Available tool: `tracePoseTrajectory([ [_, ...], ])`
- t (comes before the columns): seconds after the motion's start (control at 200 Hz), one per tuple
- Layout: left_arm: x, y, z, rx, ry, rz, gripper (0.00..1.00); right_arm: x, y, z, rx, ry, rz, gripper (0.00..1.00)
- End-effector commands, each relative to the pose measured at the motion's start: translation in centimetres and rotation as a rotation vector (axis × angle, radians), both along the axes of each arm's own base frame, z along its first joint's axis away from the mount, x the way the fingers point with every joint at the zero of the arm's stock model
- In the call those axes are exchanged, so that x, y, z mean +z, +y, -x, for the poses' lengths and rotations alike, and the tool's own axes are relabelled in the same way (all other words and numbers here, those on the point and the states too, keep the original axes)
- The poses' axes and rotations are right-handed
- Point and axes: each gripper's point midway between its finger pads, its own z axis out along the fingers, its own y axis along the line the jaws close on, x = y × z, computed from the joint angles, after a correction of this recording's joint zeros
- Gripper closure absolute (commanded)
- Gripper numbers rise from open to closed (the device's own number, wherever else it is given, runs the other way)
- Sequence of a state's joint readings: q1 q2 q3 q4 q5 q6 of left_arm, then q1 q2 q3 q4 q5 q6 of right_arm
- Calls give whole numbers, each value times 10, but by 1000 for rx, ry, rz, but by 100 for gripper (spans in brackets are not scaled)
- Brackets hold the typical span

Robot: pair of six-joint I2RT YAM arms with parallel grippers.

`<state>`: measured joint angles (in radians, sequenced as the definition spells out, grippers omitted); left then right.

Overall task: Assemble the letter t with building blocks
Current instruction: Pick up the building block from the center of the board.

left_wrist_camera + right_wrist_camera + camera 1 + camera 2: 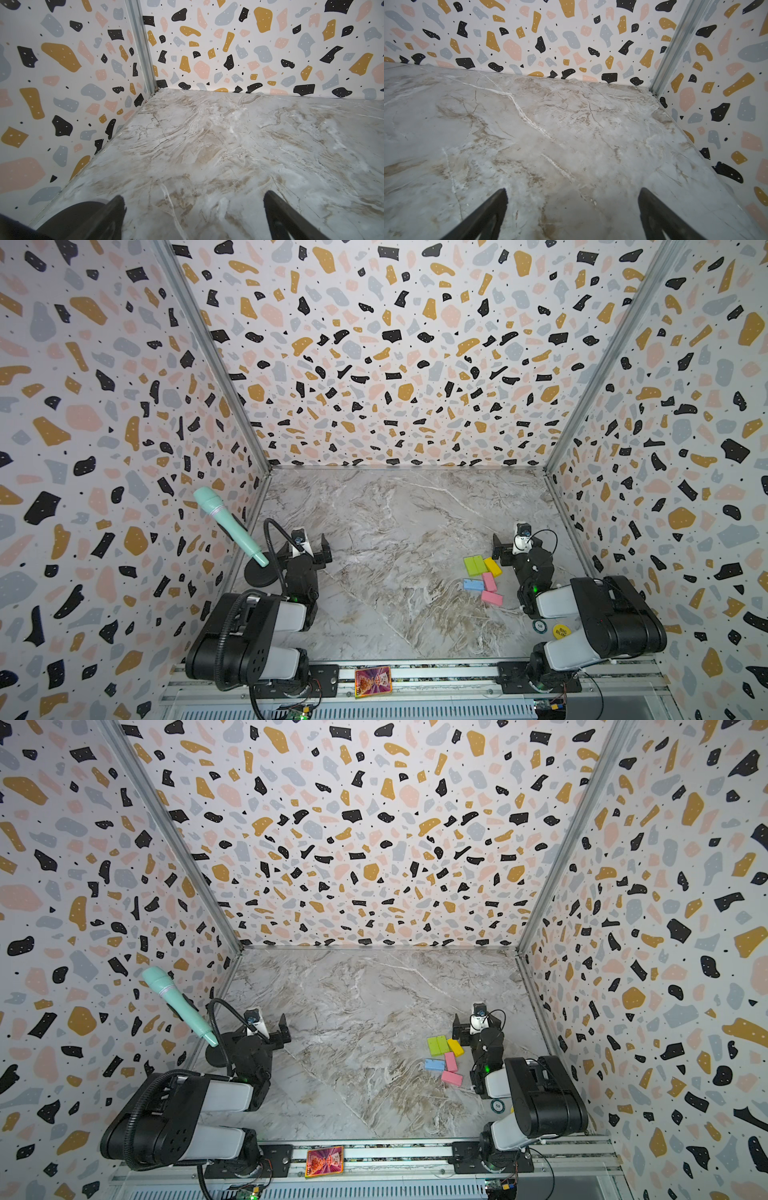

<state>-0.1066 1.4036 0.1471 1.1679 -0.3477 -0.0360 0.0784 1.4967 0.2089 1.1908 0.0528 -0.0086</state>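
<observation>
Beside the right arm, on the marble-print surface [395, 514], the building blocks [451, 1061] lie flat in a loose cluster. They are small at this range, so it is hard to settle which edges actually touch. Two lime green bricks [475, 565] sit side by side, the seam between them barely visible. A yellow brick [493, 566] angles off next to them. Nearer the front lie an upright-running pink brick [489, 581], a light blue brick [473, 584] just beside it, and a second pink brick [492, 598] lying crosswise. All are plain matte rectangles.

A round yellow disc [561, 630] is partly covered by the right arm's white link, and its black lettering is only half legible. A dark chip [540, 626] sits close by.

From above, the wrist cameras cover much of each pincer. In the wrist views the black fingers are cut off by the frame edge. The left pincer [194, 197] stands wide apart over bare surface, with a blurred dark round shape beside one finger. The right pincer [573, 191] is likewise spread, with nothing between its fingers.

A teal microphone [230, 526] on a black gooseneck stand overlaps the left arm. A glossy card [372, 681] rests on the metal front rail. Terrazzo-print walls meet at aluminium corner posts.
</observation>
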Motion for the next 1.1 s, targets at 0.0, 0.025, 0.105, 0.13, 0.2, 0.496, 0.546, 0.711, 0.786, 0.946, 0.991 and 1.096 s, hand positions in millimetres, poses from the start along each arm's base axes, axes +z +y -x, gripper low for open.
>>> tracePoseTrajectory([
  [0.0, 17, 0, -5, -1, -52, -11, 0, 15, 0, -3, 2, -52, -6, 1],
  [0.025, 18, 0, -5, -2, -55, -10, 1, 17, -1, -4, -11, -54, -8, 1],
  [0.105, 21, -5, -12, -29, -23, -21, 1, 21, -9, -9, -60, -20, -16, 1],
  [0.13, 21, -5, -14, -33, -8, -22, 1, 22, -10, -11, -72, -2, -20, 1],
  [0.2, 29, -5, -15, -28, -16, -19, 1, 31, -10, -16, -76, 26, -25, 1],
  [0.496, 58, 16, -14, 125, 25, 84, 1, 69, 20, -14, -50, 208, -15, 0],
  [0.546, 62, 15, -17, 132, 58, 106, 0, 70, 32, -11, -18, 262, -23, 2],
  [0.711, 81, -5, -18, 79, 91, 197, 0, 61, 69, 3, 59, 465, -74, 6],
  [0.786, 88, -18, -13, 56, 111, 205, 0, 51, 82, 13, 94, 564, -73, 8],
  [0.946, 105, -32, -6, 67, 185, 109, 1, 40, 108, 36, 181, 725, -51, 10],
  [0.991, 109, -34, -5, 79, 210, 89, 1, 39, 115, 41, 204, 753, -54, 11],
  [1.096, 119, -58, -4, 1, 241, 37, 0, 36, 129, 53, 257, 823, -71, 14],
])
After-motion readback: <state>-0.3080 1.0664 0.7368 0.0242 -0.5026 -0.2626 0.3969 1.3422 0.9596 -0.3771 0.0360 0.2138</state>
